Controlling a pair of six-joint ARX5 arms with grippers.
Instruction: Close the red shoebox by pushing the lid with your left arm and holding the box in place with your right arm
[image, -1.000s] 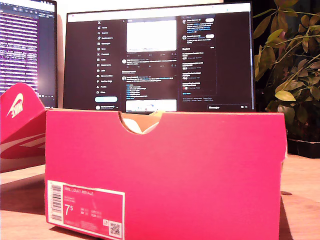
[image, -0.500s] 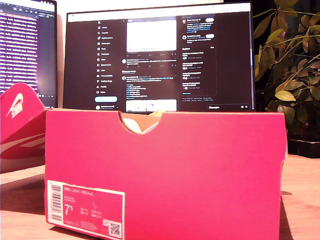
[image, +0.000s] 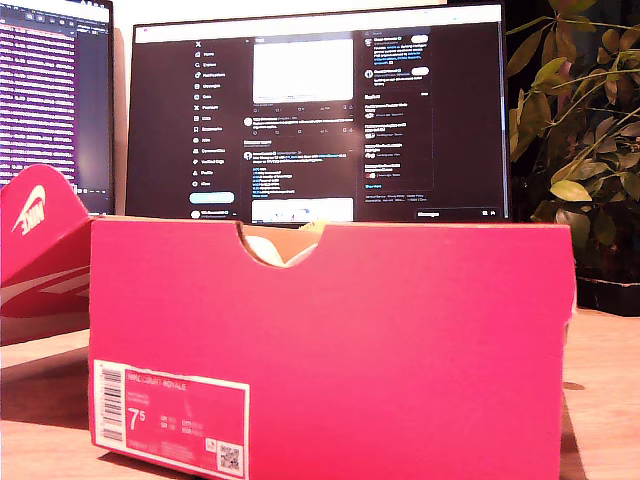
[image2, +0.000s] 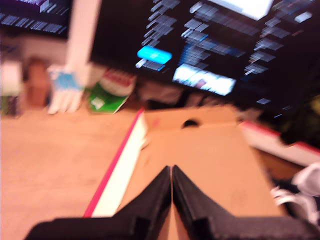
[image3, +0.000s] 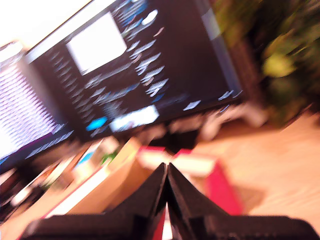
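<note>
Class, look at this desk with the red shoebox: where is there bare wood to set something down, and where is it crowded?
Bare patches: the table at the exterior view's right, between the red shoebox and the plant; and the wood beside the open lid in the first wrist view. Crowded: the strip under the monitor, with small items, and the exterior view's left by the lid.

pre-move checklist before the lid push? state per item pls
1. Red shoebox upright on the wooden table: ok.
2. Lid open, lying at the exterior view's left: ok, not yet pushed.
3. My first gripper shut, empty, over the lid's cardboard inside: ok.
4. My second gripper shut, above the box: ok.
5. Second gripper bracing the box: cannot tell, view blurred.
6. Arms in exterior view: not ok, none visible.
</note>
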